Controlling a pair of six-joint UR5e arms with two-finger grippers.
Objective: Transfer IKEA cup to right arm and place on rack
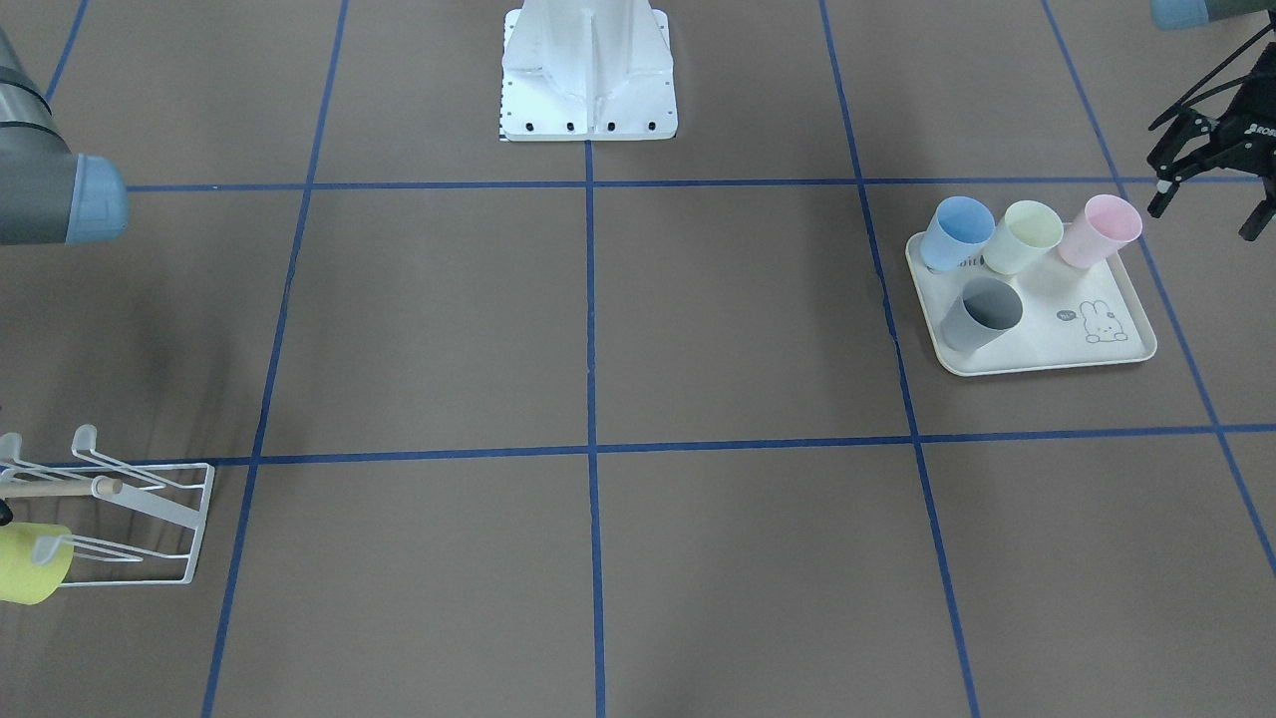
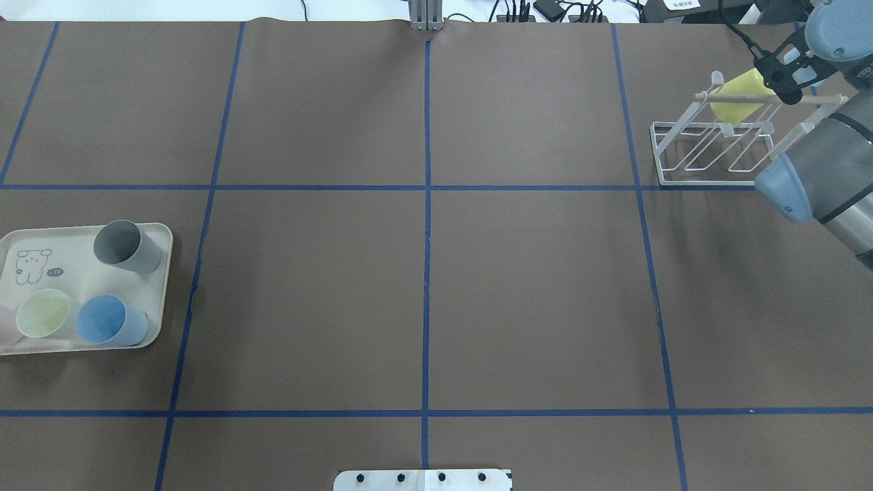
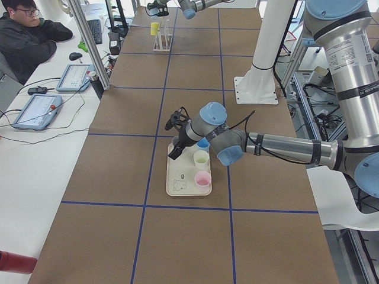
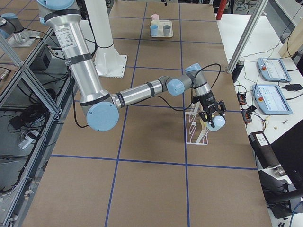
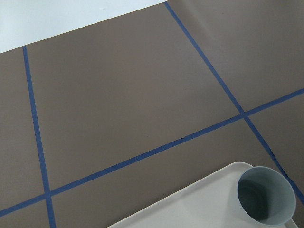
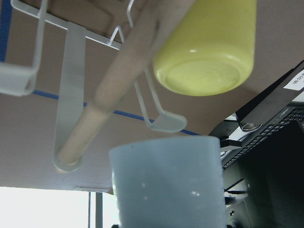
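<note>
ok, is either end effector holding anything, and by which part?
Right end effector holds a pale blue cup; grip spot hidden. Left end effector empty.

Pale pink plastic cup (image 2: 3, 326) on the cream rabbit-print tray (image 2: 158, 286) is sliced by the overhead edge. Beside the tray, the left arm's black pincer (image 1: 1201, 204) runs off-frame; finger gap unreadable.

Both arms (image 4: 142, 90) are silver-grey tubes with light-blue joint caps (image 3: 213, 112), black cables, black tools (image 1: 1211, 165), and a white bolted pedestal (image 1: 588, 70).
</note>
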